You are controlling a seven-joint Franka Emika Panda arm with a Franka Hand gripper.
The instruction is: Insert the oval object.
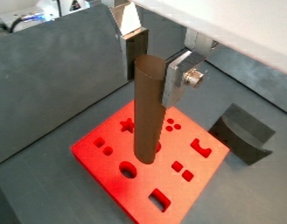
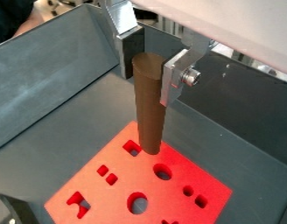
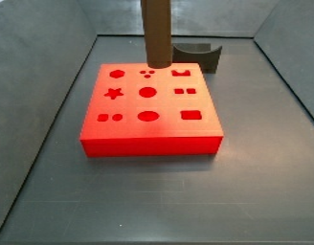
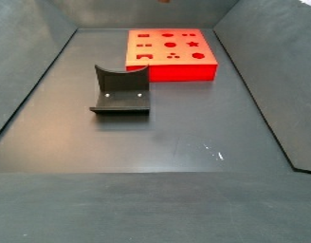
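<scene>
My gripper [image 1: 156, 63] is shut on the oval object [image 1: 149, 114], a long plain brown peg held upright by its upper end; both wrist views show this [image 2: 152, 63]. The peg [image 2: 150, 114] hangs over the red block [image 1: 111, 153] with shaped holes, its lower end above the block's top face. In a side view only the peg [image 3: 157, 33] shows, coming down from above over the far edge of the red block [image 3: 153, 134]; the gripper is out of frame there. The other side view shows the red block [image 4: 171, 68] at the far end, with just the peg's lower tip in view at the top edge.
The dark fixture [image 4: 120, 90] stands on the grey floor beside the red block, apart from it. It also shows in a side view [image 3: 198, 55] and in both wrist views [image 1: 245, 131] [image 2: 17, 210]. Grey sloped walls [image 3: 45, 115] enclose the floor.
</scene>
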